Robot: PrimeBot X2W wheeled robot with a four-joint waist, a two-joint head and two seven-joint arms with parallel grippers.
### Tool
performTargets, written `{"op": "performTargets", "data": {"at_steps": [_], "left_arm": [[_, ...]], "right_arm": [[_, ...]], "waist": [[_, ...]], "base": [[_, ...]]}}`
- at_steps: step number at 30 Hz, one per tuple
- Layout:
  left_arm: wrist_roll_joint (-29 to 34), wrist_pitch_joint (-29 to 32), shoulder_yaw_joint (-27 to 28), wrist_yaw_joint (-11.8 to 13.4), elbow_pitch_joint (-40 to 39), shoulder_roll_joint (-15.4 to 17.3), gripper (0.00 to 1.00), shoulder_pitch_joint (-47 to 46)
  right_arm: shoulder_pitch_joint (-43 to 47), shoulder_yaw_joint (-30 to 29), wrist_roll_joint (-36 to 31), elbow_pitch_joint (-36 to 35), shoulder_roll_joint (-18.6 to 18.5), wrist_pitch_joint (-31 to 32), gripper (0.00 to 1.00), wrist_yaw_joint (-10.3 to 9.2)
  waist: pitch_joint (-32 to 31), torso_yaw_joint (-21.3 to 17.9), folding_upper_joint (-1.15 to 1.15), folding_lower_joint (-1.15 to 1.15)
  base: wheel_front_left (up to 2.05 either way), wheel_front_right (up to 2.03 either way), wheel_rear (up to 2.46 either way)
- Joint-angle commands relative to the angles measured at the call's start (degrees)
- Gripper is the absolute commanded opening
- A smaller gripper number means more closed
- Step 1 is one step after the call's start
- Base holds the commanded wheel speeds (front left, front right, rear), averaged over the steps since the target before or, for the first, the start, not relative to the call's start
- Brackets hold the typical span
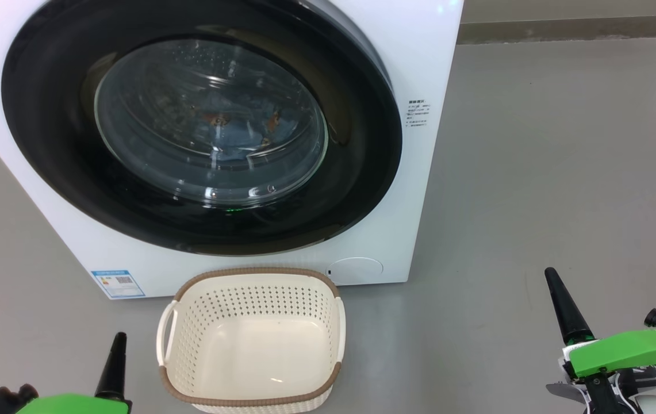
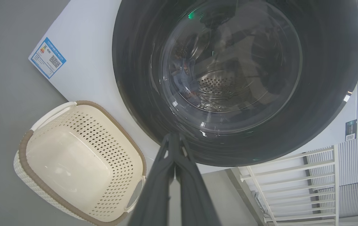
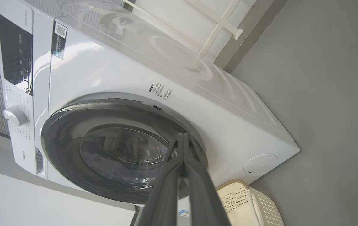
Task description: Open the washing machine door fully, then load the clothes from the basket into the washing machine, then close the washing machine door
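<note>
The white washing machine point(image 1: 414, 69) fills the upper left of the head view. Its round black door point(image 1: 75, 190) sits flush against the front, closed. Through the glass I see light blue clothes point(image 1: 241, 129) with orange-brown prints inside the drum. The cream basket point(image 1: 253, 336) with a brown rim stands on the floor just in front of the machine, with nothing in it. My left gripper point(image 1: 118, 339) is shut at the lower left, beside the basket's left handle. My right gripper point(image 1: 551, 276) is shut at the lower right, apart from everything. Both hold nothing.
Grey floor point(image 1: 563, 172) stretches to the right of the machine up to a wall base. A blue label sticker point(image 1: 118, 283) sits low on the machine's front. A white rack point(image 2: 295, 185) stands beside the machine in the left wrist view.
</note>
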Motion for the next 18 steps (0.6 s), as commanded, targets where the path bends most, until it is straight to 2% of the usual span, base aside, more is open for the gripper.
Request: {"op": "performTargets", "data": {"at_steps": [1,18], "left_arm": [[-1.92,0.58,1.71,-0.27,-1.11,0.55,0.00,-2.57],[-10.63,3.28,2.94,-0.41,-0.85,0.09,0.00,-3.20]], "right_arm": [[-0.27,-0.01,2.18,-1.82,0.15,0.48,0.00,-0.10],[0.45,-2.43,10.28,-2.15,1.87,3.13,0.00,-0.14]], "waist": [[-0.01,0.07,0.00,0.00],[-0.07,0.64,0.00,0.00]], "base": [[0.00,0.00,0.00],[0.00,0.00,0.00]]}}
